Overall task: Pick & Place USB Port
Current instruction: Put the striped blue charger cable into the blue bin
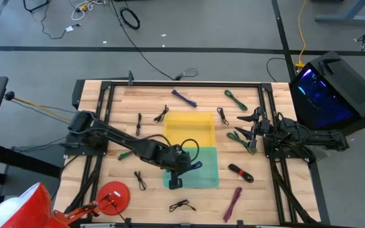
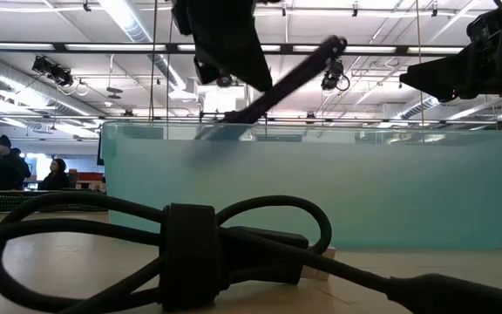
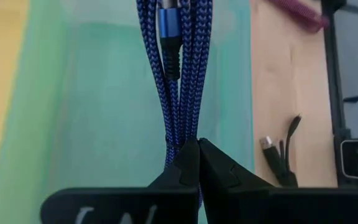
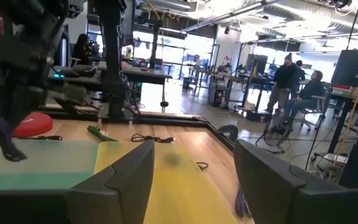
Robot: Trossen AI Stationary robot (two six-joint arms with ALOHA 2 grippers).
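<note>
The left gripper (image 3: 197, 152) pinched a blue cable (image 3: 179, 68) over the green bin (image 1: 211, 174) — loose cables lay around; the right gripper (image 4: 194, 180) waited open.

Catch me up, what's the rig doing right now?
The left gripper is shut on a bundled blue cable and holds it over the green bin, not yet let go. The right gripper waits open at the table's right side. Other cables lie scattered on the table; the yellow bin looks empty.
</note>
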